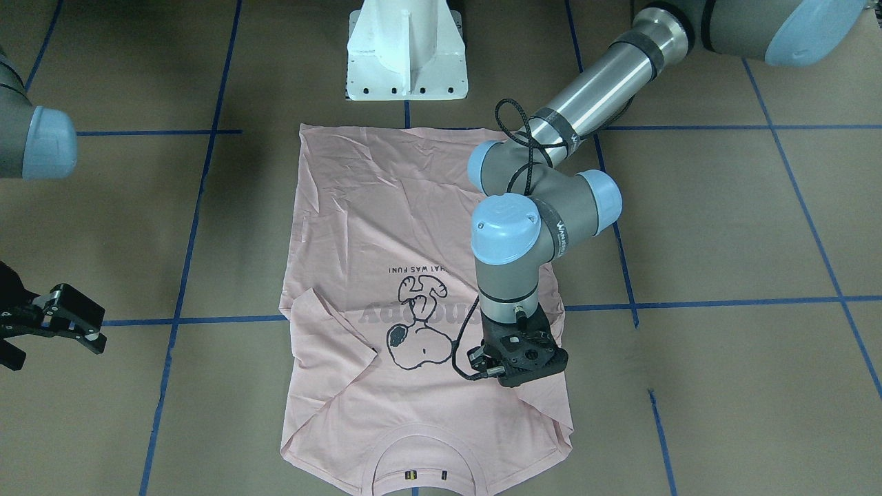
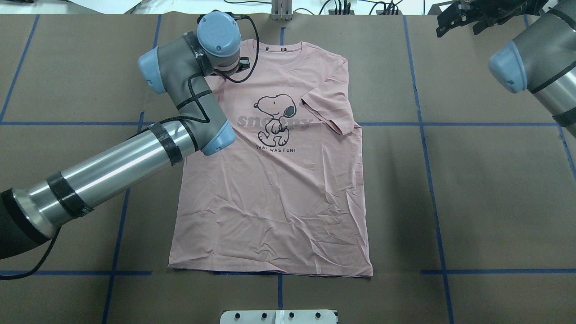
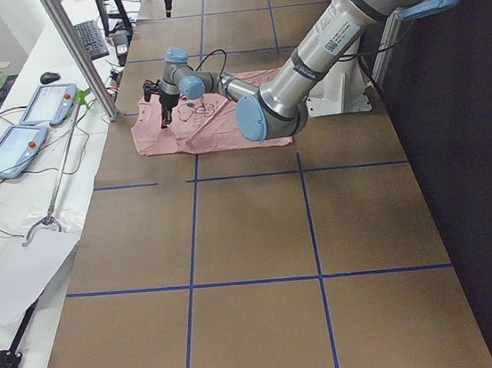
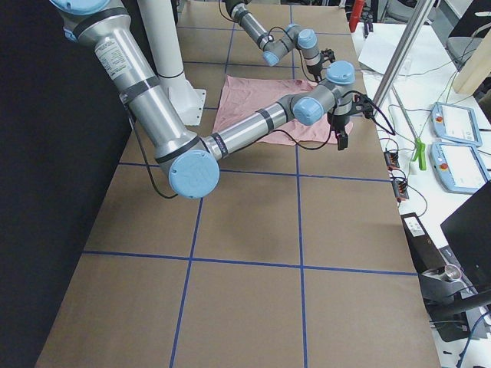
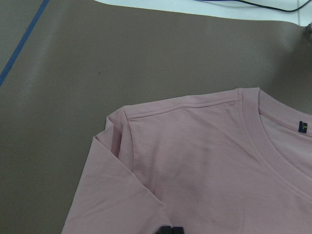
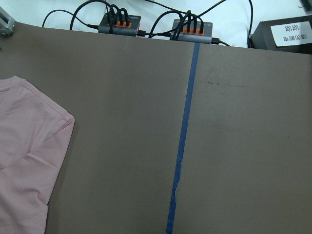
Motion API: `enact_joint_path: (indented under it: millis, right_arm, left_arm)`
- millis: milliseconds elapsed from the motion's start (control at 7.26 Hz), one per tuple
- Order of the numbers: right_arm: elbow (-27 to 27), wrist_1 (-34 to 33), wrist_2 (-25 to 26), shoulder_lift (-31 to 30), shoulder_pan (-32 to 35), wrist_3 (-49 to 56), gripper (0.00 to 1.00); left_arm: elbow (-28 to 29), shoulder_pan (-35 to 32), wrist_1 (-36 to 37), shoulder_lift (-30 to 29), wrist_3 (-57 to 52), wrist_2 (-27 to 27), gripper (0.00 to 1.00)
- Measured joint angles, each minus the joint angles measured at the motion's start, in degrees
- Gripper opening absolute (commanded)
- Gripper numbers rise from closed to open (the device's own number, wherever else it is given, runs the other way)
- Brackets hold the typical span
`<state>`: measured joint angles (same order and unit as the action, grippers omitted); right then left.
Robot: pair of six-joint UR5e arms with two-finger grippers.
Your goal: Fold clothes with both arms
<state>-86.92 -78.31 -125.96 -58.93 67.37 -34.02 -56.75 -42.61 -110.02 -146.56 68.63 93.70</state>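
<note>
well, left gripper down on the shirt's shoulder, right gripper spread and aside

the left gripper (image 1: 518, 359) points down at a slant at the shoulder of the pink t-shirt (image 2: 270, 202), on the robot's left side of it. only a dark fingertip (image 5: 168, 230) shows at the bottom edge of the left wrist view, just over the cloth, so i cannot tell if the jaws are clenched or released. the cloth there lies in folded layers. the right gripper (image 1: 58, 329) has its jaws spread and holds nothing; it hangs over bare table (image 2: 495, 202), well apart from the shirt.

the shirt lies flat, front up, in the middle of the brown table. its collar (image 2: 283, 49) is at the far edge and its hem is near the white base (image 1: 406, 55). the right sleeve (image 2: 326, 110) is folded inward onto the chest, just beside the dog print (image 2: 274, 114). the left arm (image 2: 112, 166) crosses over the shirt's side; the right arm (image 2: 535, 63) is at the table's far corner.
</note>
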Motion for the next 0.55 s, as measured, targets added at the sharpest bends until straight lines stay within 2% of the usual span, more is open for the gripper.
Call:
enact_joint_path:
  millis: [138, 275, 551]
  right_arm:
    - [-0.41, 0.0, -0.02, 0.01, -0.29, -0.07, 1.0]
    - [-1.49, 0.0, -0.02, -0.14, -1.21, -0.85, 1.0]
    - [-7.12, -0.02, 1.43, -2.09, -6.23, -10.6, 1.0]
  left_arm:
    - [-2.67, 0.0, -0.37, 1.06, -2.77, 0.31, 1.0]
    - [-7.91, -0.07, -0.35, 3.53, -5.6, 1.9, 1.0]
    - [-23.23, -0.09, 0.31, 12.39, -9.04, 6.18, 1.0]
